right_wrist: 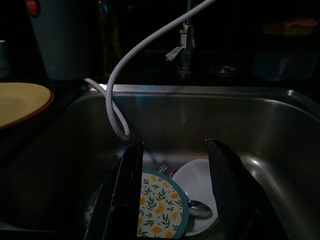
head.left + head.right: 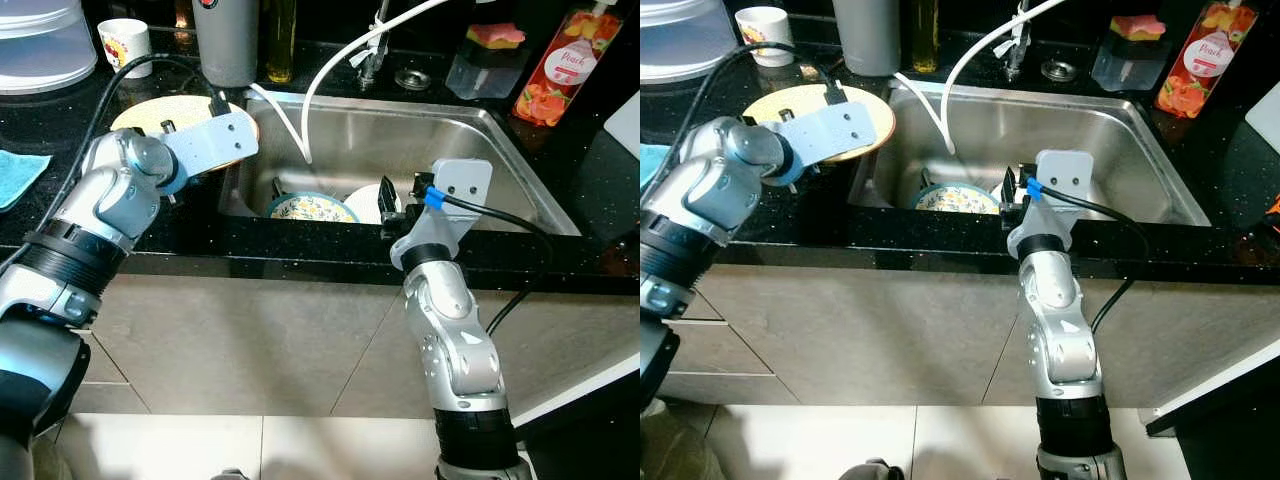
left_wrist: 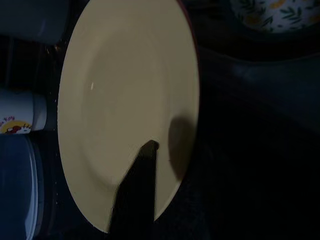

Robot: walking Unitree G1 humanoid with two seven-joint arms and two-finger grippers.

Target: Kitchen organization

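A yellow plate with a red rim is held up just above the black counter, left of the sink. My left gripper holds its near side, and the left wrist view looks at the plate at a slant. In the sink lie a lemon-patterned plate, a white bowl with a spoon, and a fork. My right gripper stands open at the sink's front edge, above these dishes and holding nothing.
A white hose hangs from the faucet into the sink. Behind the yellow plate stand a white mug, a grey canister and a bottle. A sponge box and a peach soap bottle are back right. A blue cloth lies far left.
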